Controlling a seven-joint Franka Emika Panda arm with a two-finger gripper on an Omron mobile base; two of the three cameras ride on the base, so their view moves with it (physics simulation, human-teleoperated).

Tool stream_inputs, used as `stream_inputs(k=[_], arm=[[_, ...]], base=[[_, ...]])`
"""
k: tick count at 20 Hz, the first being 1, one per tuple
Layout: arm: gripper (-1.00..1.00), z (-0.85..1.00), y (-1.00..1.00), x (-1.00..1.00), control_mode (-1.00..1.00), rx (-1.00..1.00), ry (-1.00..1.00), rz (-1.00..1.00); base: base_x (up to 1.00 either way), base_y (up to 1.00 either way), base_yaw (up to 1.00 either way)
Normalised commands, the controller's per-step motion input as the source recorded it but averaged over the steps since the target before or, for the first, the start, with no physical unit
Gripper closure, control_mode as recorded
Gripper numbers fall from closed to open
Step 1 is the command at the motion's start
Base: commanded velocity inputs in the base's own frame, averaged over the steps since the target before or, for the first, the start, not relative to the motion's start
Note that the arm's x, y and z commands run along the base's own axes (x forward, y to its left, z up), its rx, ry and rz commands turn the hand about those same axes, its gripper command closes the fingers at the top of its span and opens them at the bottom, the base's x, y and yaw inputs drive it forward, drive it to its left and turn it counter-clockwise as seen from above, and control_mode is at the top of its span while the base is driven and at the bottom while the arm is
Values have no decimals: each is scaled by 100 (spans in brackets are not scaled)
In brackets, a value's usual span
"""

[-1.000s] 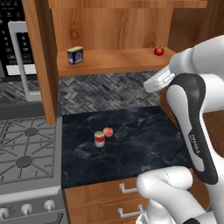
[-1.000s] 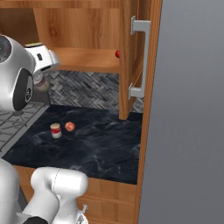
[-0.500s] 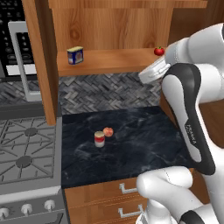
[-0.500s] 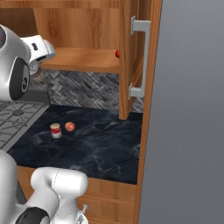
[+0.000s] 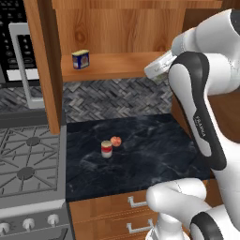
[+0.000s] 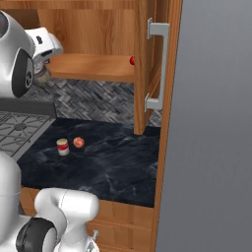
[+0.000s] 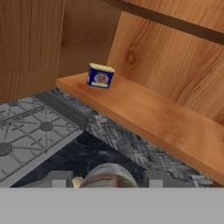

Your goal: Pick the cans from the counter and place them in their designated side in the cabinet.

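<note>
My gripper [image 7: 106, 180] is shut on a silver-topped can [image 7: 108, 174], whose label is mostly hidden. The white hand [image 5: 159, 65] holds it in front of the right part of the cabinet shelf [image 5: 122, 63], at about shelf height. In the right base view the hand [image 6: 44, 42] hangs at the shelf's left end [image 6: 93, 66]. A red-and-white can [image 5: 107, 148] [image 6: 62, 146] stands upright on the dark marbled counter [image 5: 150, 145], with a small red-orange fruit [image 5: 116, 141] [image 6: 78, 142] beside it.
A squat blue-and-yellow tin [image 5: 80, 59] [image 7: 100, 75] stands on the shelf's left end. A small red fruit [image 6: 132, 60] sits near the shelf's right. An open cabinet door [image 5: 47, 65] and the gas stove [image 5: 26, 164] lie left; an open door with a handle [image 6: 158, 64] stands right.
The hand with the can has risen and shifted slightly left, from below the shelf edge to shelf height. The can and fruit on the counter have not moved.
</note>
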Motion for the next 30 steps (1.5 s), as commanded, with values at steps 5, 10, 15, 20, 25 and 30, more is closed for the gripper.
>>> stream_inputs(k=[5,10,15,20,25,30], arm=[[100,0,2,36,-100,0,0,1],[100,0,7,31,-100,0,0,2],[100,-1,9,28,-100,0,0,3],[100,-10,8,29,-100,0,0,3],[100,-16,8,29,-100,0,0,3],[100,-14,9,31,-100,0,0,3]], base=[[0,0,0],[0,0,0],[0,0,0],[0,0,0],[0,0,0],[0,0,0]])
